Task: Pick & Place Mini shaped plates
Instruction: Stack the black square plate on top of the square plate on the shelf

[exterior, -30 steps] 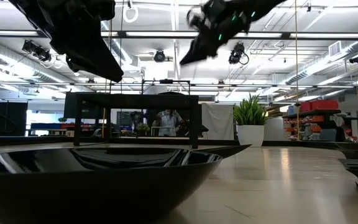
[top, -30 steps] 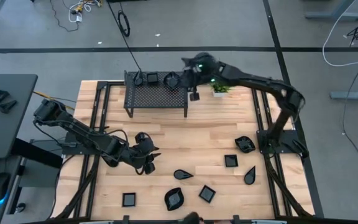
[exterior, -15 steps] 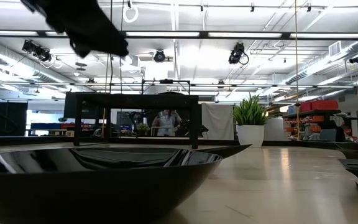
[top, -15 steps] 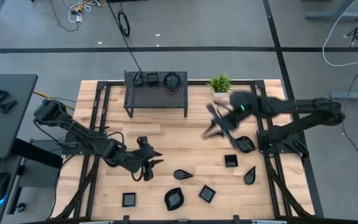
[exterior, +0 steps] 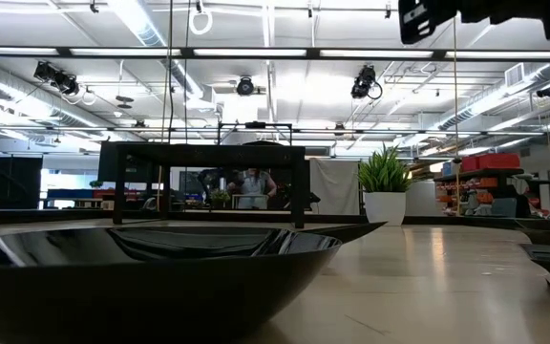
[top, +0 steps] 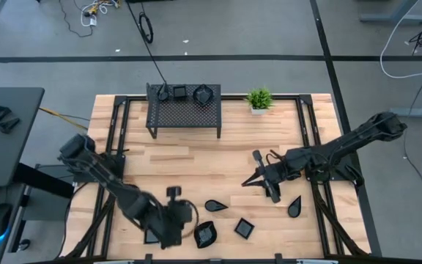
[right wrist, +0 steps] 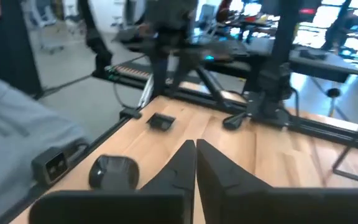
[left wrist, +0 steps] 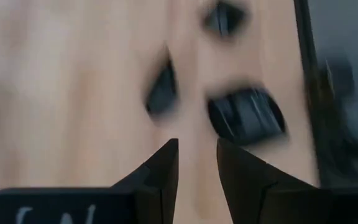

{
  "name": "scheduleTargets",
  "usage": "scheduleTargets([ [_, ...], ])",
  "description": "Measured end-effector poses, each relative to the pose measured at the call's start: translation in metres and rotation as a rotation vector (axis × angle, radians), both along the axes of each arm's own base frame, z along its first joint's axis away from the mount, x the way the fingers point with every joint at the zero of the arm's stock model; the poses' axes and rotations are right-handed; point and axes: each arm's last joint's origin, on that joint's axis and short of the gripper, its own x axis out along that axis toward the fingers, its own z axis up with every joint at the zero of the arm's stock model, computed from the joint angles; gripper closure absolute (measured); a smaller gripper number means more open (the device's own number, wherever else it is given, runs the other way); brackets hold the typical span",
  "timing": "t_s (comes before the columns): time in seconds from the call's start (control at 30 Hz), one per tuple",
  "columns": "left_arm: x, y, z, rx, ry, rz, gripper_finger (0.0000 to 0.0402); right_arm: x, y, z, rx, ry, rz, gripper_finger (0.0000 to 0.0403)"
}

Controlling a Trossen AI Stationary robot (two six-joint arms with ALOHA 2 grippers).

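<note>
Well, the mini shaped plates lie mostly along the lower part of the high view: a teardrop plate (top: 215, 206) just below the middle, a leaf-shaped plate (top: 205, 235) and a square plate (top: 244, 228) near the bottom edge, and another teardrop (top: 294, 207) lower right. A further square plate (top: 152, 236) sits lower left, half under my left arm. Three more plates (top: 179, 92) (top: 204, 94) rest on top of the black mesh rack (top: 184, 114) at upper centre, with the small green plant (top: 258, 99) just right of it on the wooden table (top: 196, 161). In the low view one glossy black dish (exterior: 151, 268) fills the bottom left, with the rack and the plant far behind it. My left pincer (left wrist: 197, 163) hangs above the plates at the bottom of the high view, left of centre. Its fingers (left wrist: 165, 169) stand somewhat apart with only bare wood showing between them, so I hold nothing there, and blurred dark plates lie beyond the tips. My right pincer (right wrist: 195, 155) reaches in from the right side to a spot right of the table's centre. Its fingers are drawn together to a thin slit, with nothing between them. Past its tips lie a rounded plate (right wrist: 112, 171) and a square one (right wrist: 161, 121) near the table's edge.
</note>
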Motion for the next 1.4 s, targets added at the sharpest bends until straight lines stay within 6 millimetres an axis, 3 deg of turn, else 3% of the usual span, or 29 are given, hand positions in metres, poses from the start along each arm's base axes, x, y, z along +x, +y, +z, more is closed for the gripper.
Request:
scheduleTargets([
  [0.13,-0.011,-0.03,-0.014,-0.139,0.293,0.043,0.0287,-0.002,-0.002,-0.004,0.03,-0.031,-0.058,0.0387],
  [0.23,-0.028,-0.057,-0.031,-0.193,0.419,0.055,0.0287,-0.002,-0.003,-0.004,0.023,-0.055,-0.098,0.039],
  [0.37,-0.055,-0.089,-0.053,-0.166,0.454,0.075,0.0287,-0.002,-0.005,-0.002,-0.003,-0.086,-0.145,0.0395],
  [0.57,-0.081,-0.121,-0.087,-0.079,0.427,0.076,0.0287,-0.001,-0.008,0.003,-0.019,-0.142,-0.159,0.0396],
  [0.8,-0.085,-0.128,-0.122,0.042,0.45,0.091,0.0289,0.001,-0.012,0.003,-0.022,-0.152,-0.177,0.0392],
  [0.93,-0.086,-0.123,-0.129,0.098,0.46,0.158,0.0306,0.001,-0.012,0.003,-0.021,-0.15,-0.177,0.0392],
  [1.2,-0.086,-0.123,-0.128,0.08,0.507,0.177,0.0341,0.001,-0.012,0.003,-0.025,-0.151,-0.177,0.0392],
  [1.4,-0.084,-0.125,-0.109,0.109,0.461,0.206,0.0319,0.001,-0.012,0.003,-0.025,-0.151,-0.177,0.0392],
])
